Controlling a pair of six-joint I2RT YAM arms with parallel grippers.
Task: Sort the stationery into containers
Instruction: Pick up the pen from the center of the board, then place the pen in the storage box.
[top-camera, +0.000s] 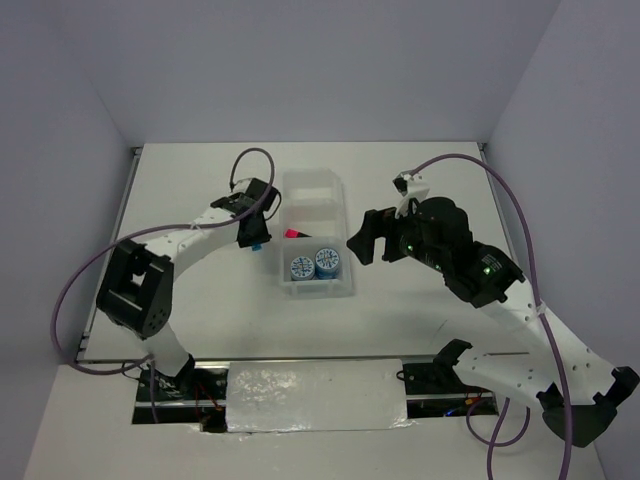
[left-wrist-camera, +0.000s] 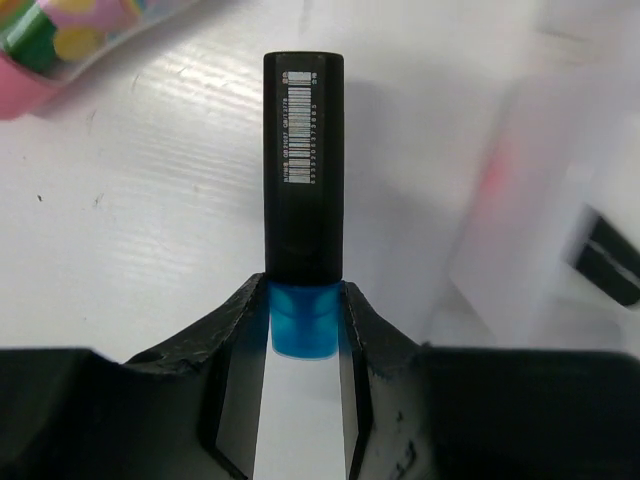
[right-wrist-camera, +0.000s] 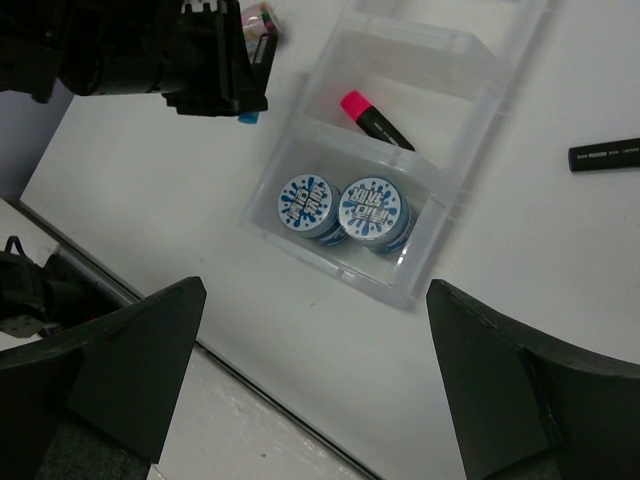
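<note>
The clear tray (top-camera: 318, 288) lies mid-table. Two blue-and-white tubs (top-camera: 300, 266) (right-wrist-camera: 308, 203) sit side by side in its near compartment. The pink-capped marker (right-wrist-camera: 375, 118) lies in the middle compartment. My left gripper (top-camera: 257, 240) is just left of the tray, shut on the blue cap (left-wrist-camera: 303, 320) of a black marker (left-wrist-camera: 303, 170) that points away over the table. The pink tube (left-wrist-camera: 40, 50) lies beyond it on the left. My right gripper (right-wrist-camera: 316, 290) is open and empty, hovering right of the tray. Another black marker (right-wrist-camera: 605, 154) lies on the table right of the tray, its cap out of view.
The tray's far compartment (top-camera: 310, 188) shows nothing inside. White walls close the table on three sides. The table's near edge (right-wrist-camera: 150, 310) runs well clear of my right gripper. A purple cable (top-camera: 250, 160) loops over the left arm.
</note>
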